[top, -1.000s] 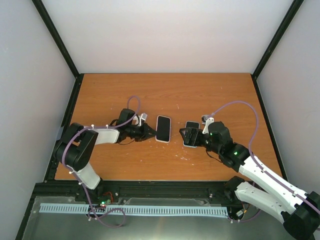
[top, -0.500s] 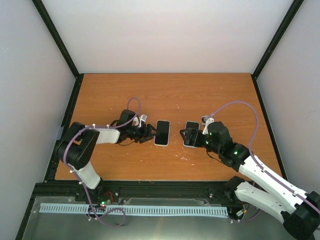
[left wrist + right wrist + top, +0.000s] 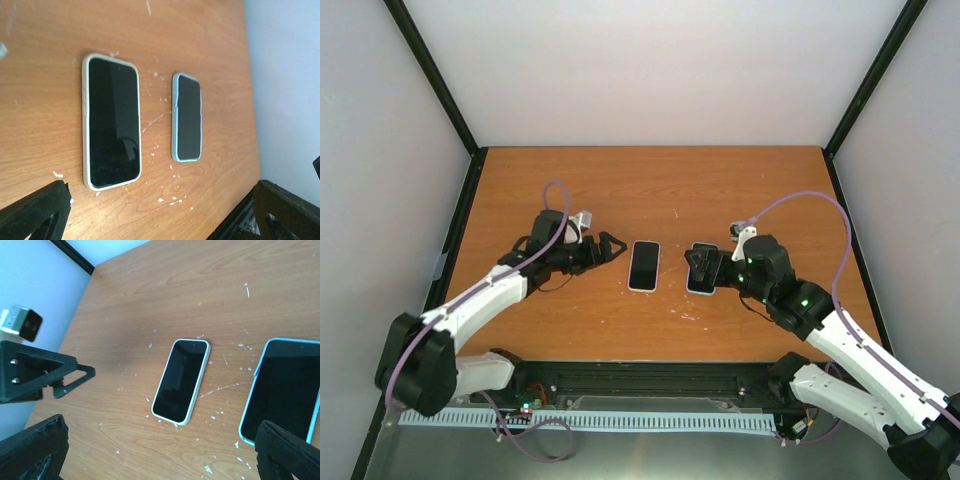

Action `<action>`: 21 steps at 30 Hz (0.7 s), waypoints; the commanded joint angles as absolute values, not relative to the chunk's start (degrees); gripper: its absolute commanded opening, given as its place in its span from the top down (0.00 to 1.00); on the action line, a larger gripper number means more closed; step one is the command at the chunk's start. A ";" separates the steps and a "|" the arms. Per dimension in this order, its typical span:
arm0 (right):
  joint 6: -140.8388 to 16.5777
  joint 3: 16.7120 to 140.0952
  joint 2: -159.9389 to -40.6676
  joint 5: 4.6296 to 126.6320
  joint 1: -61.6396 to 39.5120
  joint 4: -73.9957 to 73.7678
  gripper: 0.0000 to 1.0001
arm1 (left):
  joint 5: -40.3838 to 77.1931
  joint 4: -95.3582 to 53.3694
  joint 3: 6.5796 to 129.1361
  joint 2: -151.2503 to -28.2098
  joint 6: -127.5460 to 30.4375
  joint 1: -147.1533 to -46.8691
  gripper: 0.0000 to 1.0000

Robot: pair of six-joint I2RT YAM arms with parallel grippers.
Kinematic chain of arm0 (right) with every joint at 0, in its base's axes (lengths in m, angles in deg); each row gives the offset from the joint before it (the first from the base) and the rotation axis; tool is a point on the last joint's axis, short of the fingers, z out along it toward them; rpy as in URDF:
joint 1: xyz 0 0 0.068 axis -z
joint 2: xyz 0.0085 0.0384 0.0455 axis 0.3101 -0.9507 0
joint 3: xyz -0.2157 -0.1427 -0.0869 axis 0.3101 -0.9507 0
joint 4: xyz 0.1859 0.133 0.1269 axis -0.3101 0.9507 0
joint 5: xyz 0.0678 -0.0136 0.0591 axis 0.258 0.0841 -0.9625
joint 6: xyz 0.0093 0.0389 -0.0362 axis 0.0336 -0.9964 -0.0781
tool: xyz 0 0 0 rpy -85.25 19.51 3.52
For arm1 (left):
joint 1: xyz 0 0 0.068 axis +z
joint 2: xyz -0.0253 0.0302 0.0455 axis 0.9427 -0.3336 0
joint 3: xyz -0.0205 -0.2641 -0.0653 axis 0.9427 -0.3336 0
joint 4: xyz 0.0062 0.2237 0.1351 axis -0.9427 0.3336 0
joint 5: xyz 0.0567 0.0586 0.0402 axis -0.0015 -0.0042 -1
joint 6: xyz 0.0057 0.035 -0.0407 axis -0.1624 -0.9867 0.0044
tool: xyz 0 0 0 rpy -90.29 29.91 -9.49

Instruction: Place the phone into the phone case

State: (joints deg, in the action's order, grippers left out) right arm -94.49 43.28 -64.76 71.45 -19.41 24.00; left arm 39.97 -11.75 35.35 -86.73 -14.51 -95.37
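I see bare table (image 3: 650, 185) at 12 o'clock of the white-rimmed phone (image 3: 643, 265); at 3 o'clock the phone case (image 3: 174, 125) lies apart, with a passage between them.

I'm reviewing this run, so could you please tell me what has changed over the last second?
The left end effector opened and drew back left, off the white-rimmed phone. The right end effector stayed open at the blue-cased phone.

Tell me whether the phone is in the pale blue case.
In. The phone lies inside the phone case, its blue rim showing on every side.
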 commanded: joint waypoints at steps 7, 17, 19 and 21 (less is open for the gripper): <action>-88.67 51.46 -63.35 71.52 -18.97 31.63 0.00 | 25.74 8.49 45.71 -67.65 -21.78 -95.46 0.00; -88.23 53.84 -58.45 70.87 -19.00 31.83 0.00 | 24.29 9.97 45.80 -52.41 -22.17 -95.47 0.00; -88.71 53.73 -57.56 70.91 -19.02 32.11 0.00 | 24.35 10.47 45.68 -51.59 -22.17 -95.47 0.01; -89.24 53.22 -56.72 70.89 -18.98 32.05 0.00 | 24.70 10.79 45.49 -51.55 -22.12 -95.45 0.01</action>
State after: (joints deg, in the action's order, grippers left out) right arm -89.16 52.55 -58.40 70.92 -19.39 31.02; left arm 25.54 8.46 44.16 -51.86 -20.80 -95.37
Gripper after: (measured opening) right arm 0.998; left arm 0.995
